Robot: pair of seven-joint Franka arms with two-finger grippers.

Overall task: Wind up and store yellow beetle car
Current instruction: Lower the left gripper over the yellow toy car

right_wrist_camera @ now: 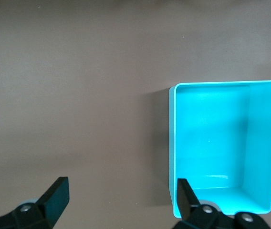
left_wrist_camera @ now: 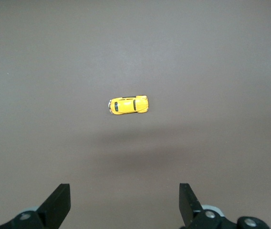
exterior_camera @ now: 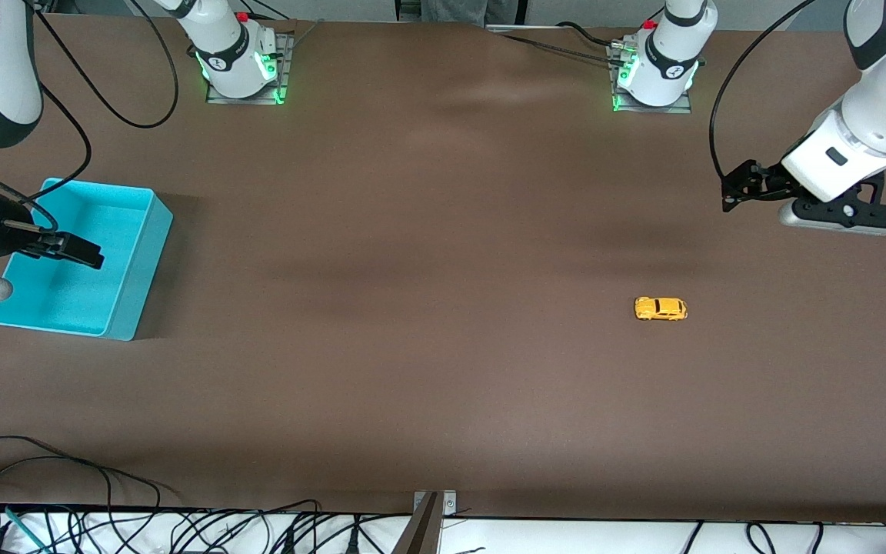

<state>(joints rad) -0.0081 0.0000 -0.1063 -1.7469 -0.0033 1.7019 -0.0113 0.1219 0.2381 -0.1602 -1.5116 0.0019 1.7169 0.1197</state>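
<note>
Yellow beetle car point(exterior_camera: 661, 308) alone on table point(exterior_camera: 412, 346); both end effectors wide open, empty.

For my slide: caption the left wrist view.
Open left hand hovers above the yellow beetle car on the table.

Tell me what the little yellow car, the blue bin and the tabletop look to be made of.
Yellow beetle car: glossy painted shell, metal or hard plastic; cannot tell which.
Turquoise bin: moulded plastic, going by its smooth thin walls, rounded corners and soft sheen.
Table: matte brown surface, no glare; possibly a mat or laminate.
</note>
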